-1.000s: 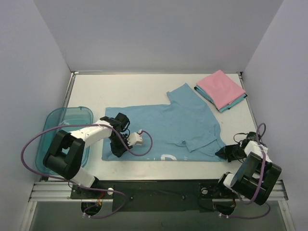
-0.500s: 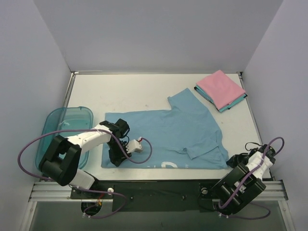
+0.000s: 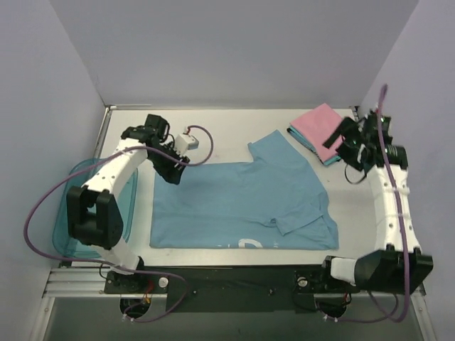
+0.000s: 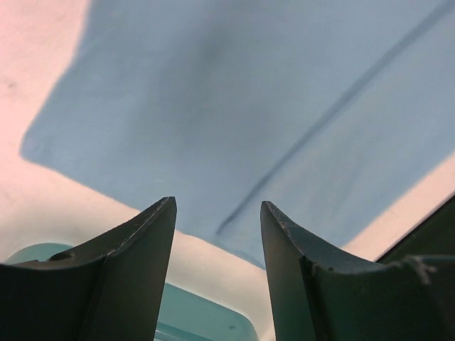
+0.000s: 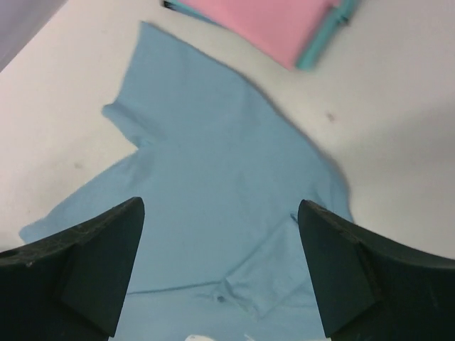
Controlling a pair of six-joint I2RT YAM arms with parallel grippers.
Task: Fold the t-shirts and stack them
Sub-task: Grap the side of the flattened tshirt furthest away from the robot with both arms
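A light blue t-shirt (image 3: pixel 242 202) lies spread flat mid-table, one sleeve folded onto its body near the right edge and white print at its near hem. My left gripper (image 3: pixel 172 170) hovers open over the shirt's far left corner; the left wrist view shows that corner (image 4: pixel 249 106) beyond the empty gripper (image 4: pixel 217 213). A folded pink t-shirt (image 3: pixel 323 130) rests on a folded teal one (image 3: pixel 340 155) at the far right. My right gripper (image 3: pixel 343 148) hangs wide open beside that stack, and its camera sees the blue shirt (image 5: pixel 213 177) and the pink one (image 5: pixel 263 21) beyond its open gripper (image 5: pixel 220 209).
A translucent teal bin (image 3: pixel 71 186) stands at the table's left edge, its rim (image 4: pixel 206 316) showing between my left fingers. Grey walls close in the table on three sides. Purple cables loop from both arms.
Both arms rose from the shirt's near edge and swung to the far side. Both grippers opened and let go of the cloth. The shirt now lies flat, a little nearer the front.
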